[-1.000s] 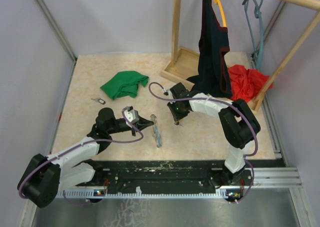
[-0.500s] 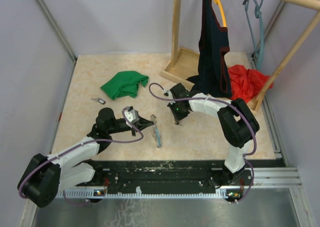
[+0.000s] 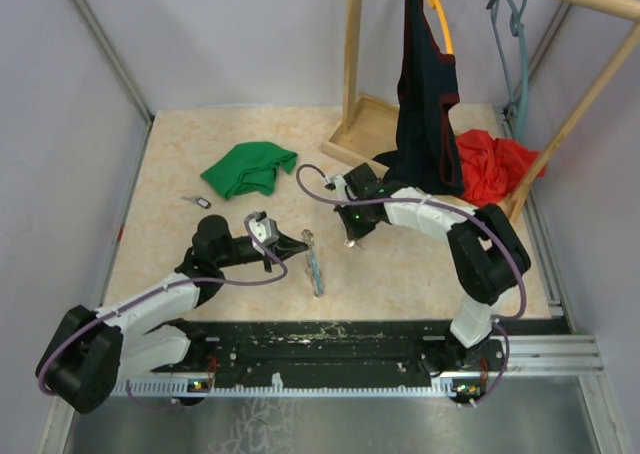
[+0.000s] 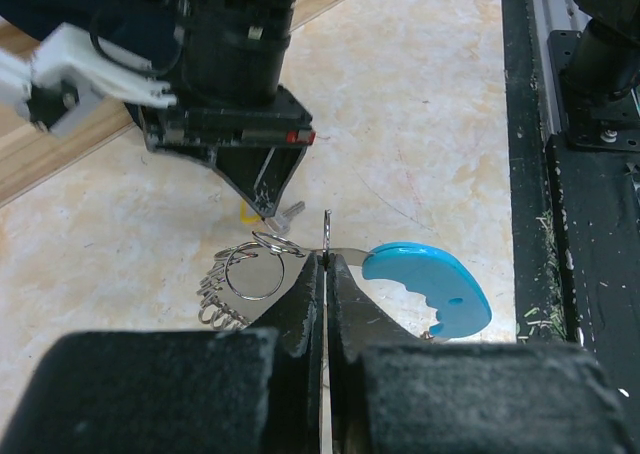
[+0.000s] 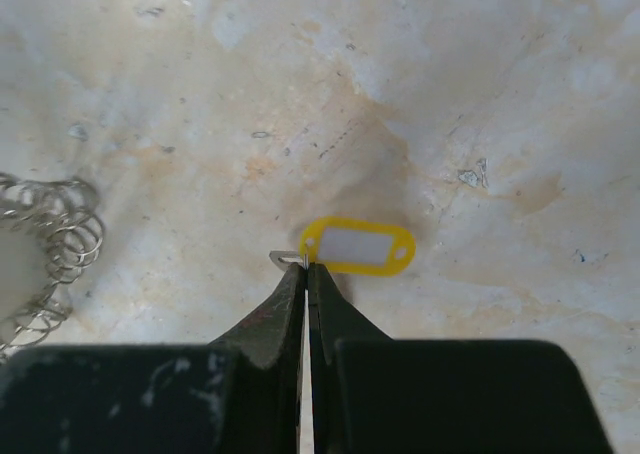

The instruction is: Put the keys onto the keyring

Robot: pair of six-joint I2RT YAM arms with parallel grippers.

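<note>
Currently I have the left fingers [image 4: 318, 272] pressed together on the keyring [image 3: 316, 266], pinching one thin silvery ring [image 4: 327, 229] of it that stands on edge between the tips. The rest of the keyring is held up well above the desk [image 3: 400, 274] by that grip. Its light blue tag [image 4: 430, 286] is on one side of the fingers and its bunched wire coils [image 4: 215, 296] are on the other.

Just beyond the keyring, the right fingers [image 5: 303, 274] point down at the desk and are closed tight. Their tips sit on the small metal end of the yellow key [image 5: 357, 246], and they appear to nip it. The key's plastic head is just off the desk, near the coils but apart from them.

Well away from the keyring, towards the green cloth [image 3: 248, 169], a second key [image 3: 197, 201] lies alone on the desk. I cannot tell its colour from the overhead view.
</note>
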